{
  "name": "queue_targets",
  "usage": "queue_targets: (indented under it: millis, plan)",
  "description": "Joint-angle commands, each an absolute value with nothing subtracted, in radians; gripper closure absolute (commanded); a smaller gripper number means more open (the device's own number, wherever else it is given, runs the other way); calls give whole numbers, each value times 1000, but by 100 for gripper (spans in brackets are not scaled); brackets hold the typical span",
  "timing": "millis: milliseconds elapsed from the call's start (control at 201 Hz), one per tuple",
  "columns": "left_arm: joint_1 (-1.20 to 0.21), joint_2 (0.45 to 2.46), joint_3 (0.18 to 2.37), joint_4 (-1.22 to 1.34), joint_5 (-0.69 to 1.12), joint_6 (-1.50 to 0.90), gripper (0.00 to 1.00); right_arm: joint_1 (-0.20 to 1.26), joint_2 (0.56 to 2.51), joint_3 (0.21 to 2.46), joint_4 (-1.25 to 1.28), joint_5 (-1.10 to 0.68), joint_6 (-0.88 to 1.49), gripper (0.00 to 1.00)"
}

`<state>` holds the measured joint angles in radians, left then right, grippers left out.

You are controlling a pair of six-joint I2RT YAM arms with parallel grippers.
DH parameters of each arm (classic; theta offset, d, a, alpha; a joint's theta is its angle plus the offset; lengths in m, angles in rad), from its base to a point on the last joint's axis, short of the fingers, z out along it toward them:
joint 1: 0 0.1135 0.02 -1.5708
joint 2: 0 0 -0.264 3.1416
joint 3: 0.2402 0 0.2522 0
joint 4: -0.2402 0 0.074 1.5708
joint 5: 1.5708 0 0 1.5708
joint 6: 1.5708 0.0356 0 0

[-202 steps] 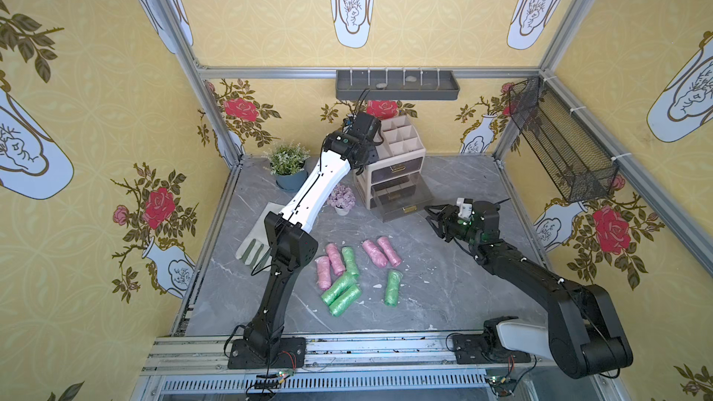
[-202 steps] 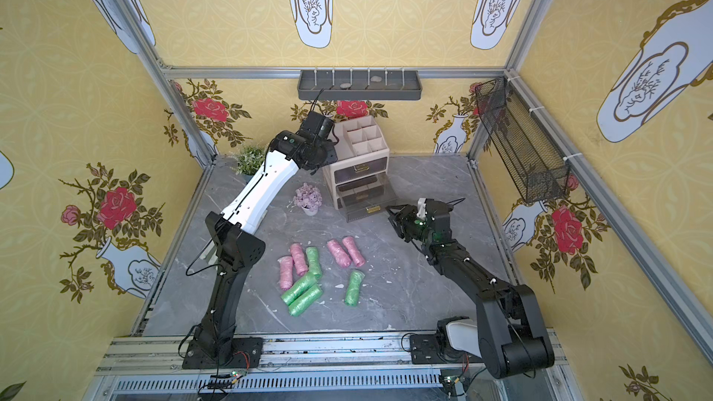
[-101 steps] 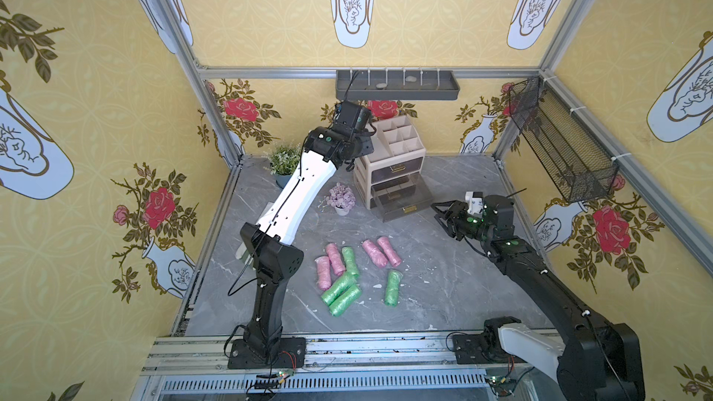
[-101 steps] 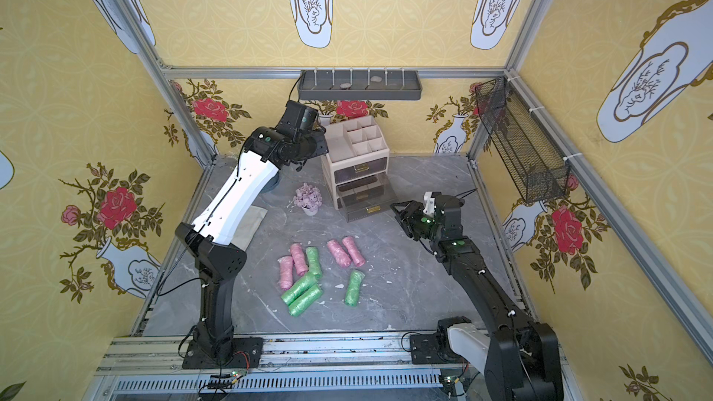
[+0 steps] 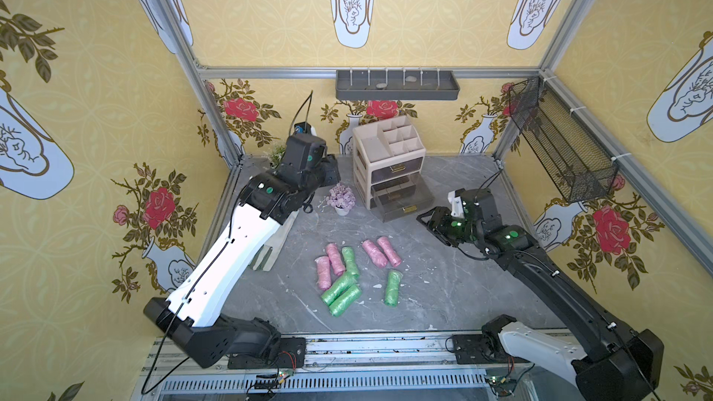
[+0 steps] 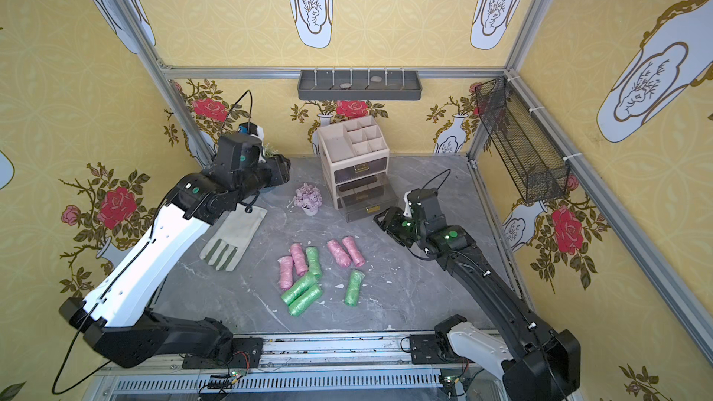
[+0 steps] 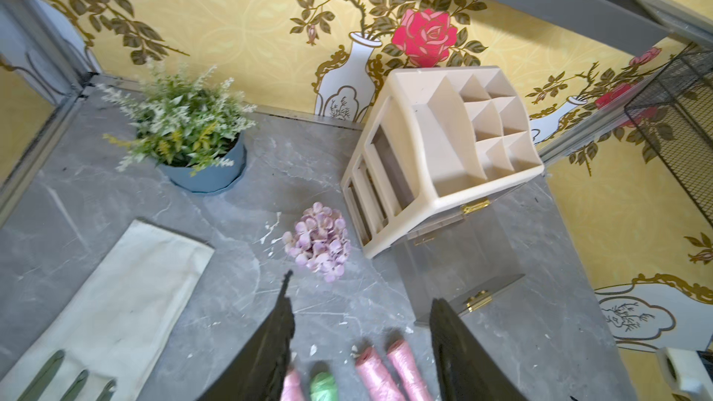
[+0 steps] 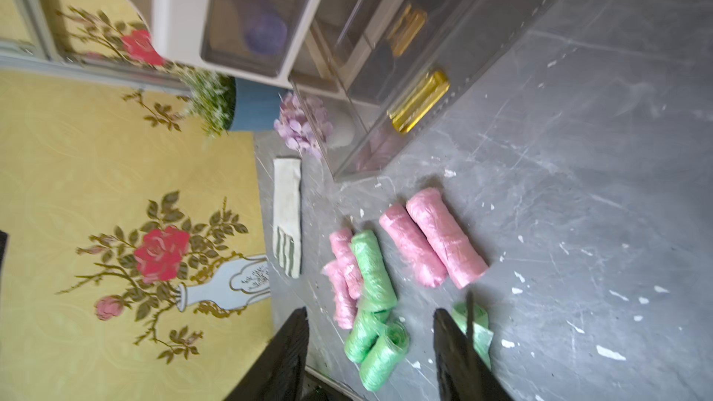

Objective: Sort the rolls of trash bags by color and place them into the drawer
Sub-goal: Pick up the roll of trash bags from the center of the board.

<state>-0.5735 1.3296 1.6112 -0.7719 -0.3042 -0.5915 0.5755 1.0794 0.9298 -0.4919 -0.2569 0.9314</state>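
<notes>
One grey table (image 5: 463, 295) is shown, a beige organizer (image 5: 380, 146) at its twelve o'clock, middle drawer (image 5: 397, 212) pulled out; a purple shape (image 8: 266, 34), hard to identify, is glimpsed in the top drawer (image 8: 247, 13). Left gripper (image 7: 362, 289) and right gripper (image 8: 370, 310) are held wide, empty. Eight pink and green rolls (image 5: 338, 286) are scattered at the organizer's six o'clock.

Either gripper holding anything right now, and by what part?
Nothing is held. The left gripper and right gripper both show open, empty jaws; the rolls below them lie untouched on the table.
</notes>
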Motion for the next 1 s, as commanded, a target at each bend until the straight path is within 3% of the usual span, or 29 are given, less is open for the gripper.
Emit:
queue_targets:
  millis: [0, 363, 996]
  plan:
    - [-538, 1239, 1496, -765, -337, -574, 41, 671, 1110, 928, -578, -117, 965, 46]
    - [-352, 990, 1113, -819, -255, -587, 39, 989, 1230, 872, -570, 11, 1169, 38]
    - [-307, 940, 962, -876, -177, -568, 37, 1048, 1424, 754, -339, -85, 1266, 41]
